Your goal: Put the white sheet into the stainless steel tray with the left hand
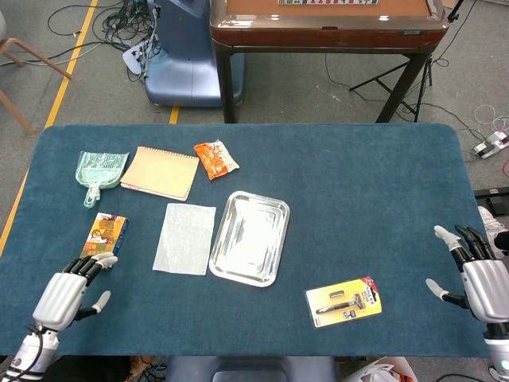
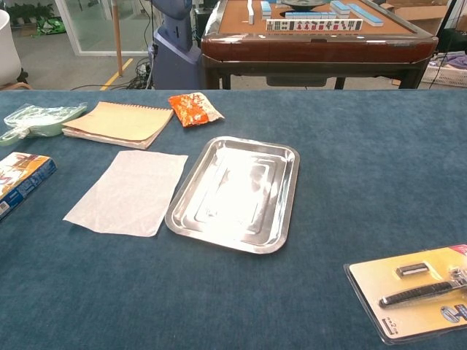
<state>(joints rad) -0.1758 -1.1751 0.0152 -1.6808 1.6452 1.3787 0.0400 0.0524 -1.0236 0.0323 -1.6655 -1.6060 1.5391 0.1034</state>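
Observation:
The white sheet (image 1: pixel 185 238) (image 2: pixel 129 192) lies flat on the blue table, just left of the stainless steel tray (image 1: pixel 250 237) (image 2: pixel 237 192), which holds nothing. My left hand (image 1: pixel 70 289) hovers at the front left of the table, fingers spread and holding nothing, well left of the sheet and below a small carton. At the front right edge my right hand (image 1: pixel 475 275) is open too, far from both objects. Neither hand shows in the chest view.
A colourful carton (image 1: pixel 104 239) lies just ahead of my left hand. At the back left are a green dustpan (image 1: pixel 100 173), a tan notebook (image 1: pixel 161 172) and an orange snack packet (image 1: pixel 215 158). A razor in yellow packaging (image 1: pixel 344 301) lies front right.

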